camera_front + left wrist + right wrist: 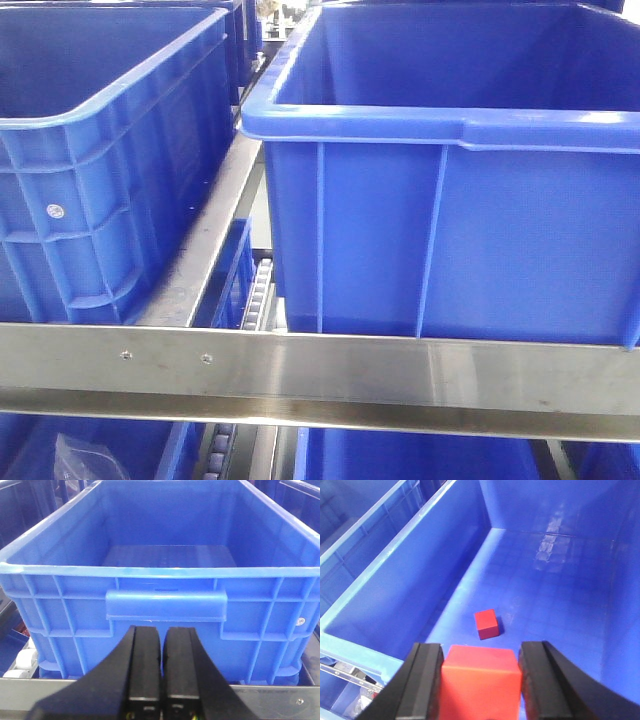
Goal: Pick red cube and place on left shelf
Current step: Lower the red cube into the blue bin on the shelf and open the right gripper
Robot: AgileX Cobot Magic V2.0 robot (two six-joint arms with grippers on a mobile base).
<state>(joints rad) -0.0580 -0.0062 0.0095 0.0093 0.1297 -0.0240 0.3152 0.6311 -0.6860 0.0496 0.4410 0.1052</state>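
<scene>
In the right wrist view, my right gripper is shut on a red cube, which fills the gap between the two black fingers. It hangs above the inside of a blue crate. A second, smaller-looking red cube lies on that crate's floor. My left gripper is shut with nothing in it, pointing at the handle of another blue crate. The left shelf shows as a steel front rail under the crates. Neither gripper appears in the front view.
Two large blue crates stand side by side on the shelf level, with a roller track in the gap between them. More blue crates sit on the level below, one holding a clear plastic bag.
</scene>
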